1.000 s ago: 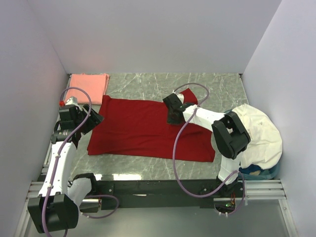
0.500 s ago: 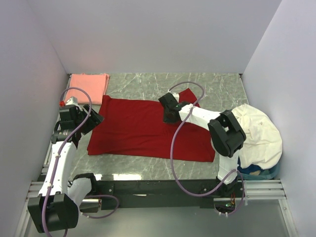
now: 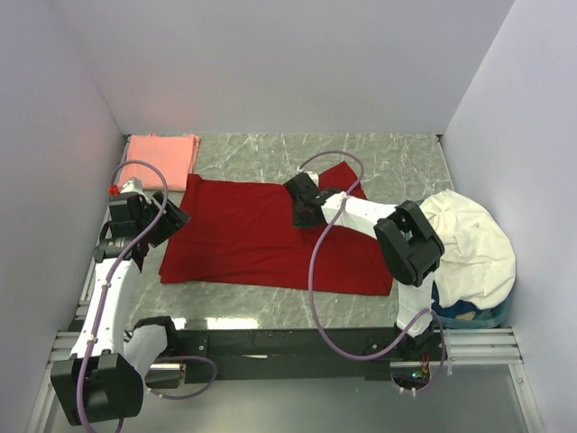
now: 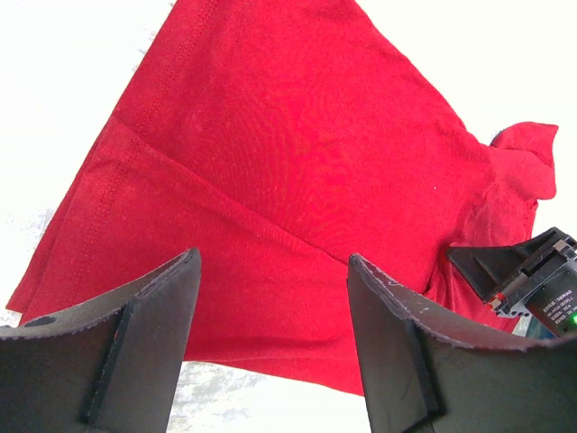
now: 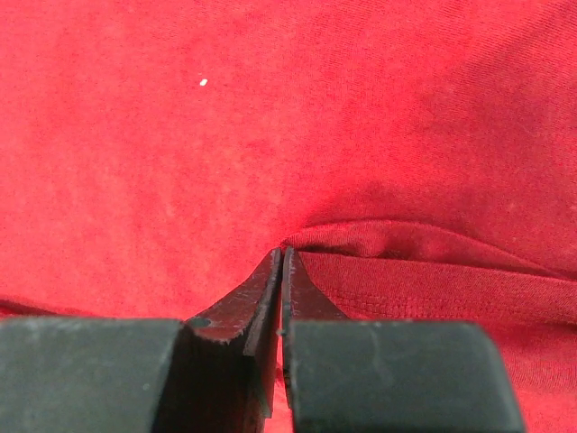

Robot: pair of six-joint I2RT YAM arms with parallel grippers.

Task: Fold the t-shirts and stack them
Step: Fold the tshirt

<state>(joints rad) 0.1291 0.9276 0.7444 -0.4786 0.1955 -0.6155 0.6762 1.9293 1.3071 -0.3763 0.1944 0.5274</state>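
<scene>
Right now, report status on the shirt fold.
Left gripper open, by deep red t-shirt left edge. Right gripper shut on a fold of it. Salmon-pink t-shirt folded, far-left corner. Nothing blocking.

The right gripper (image 3: 300,216) has slid toward the left of the frame across the red t-shirt (image 3: 243,234). It has gone from just below the sleeve (image 3: 347,176) at the shirt's upper right corner to a spot nearer the middle of its top edge. The forearm and elbow have swung left with it, so more of the sleeve shows, and more of the white cloth heap (image 3: 473,248) at the right. The purple cable (image 3: 311,271) has shifted left too, and its loop above the gripper is about as high and wide as before.
</scene>
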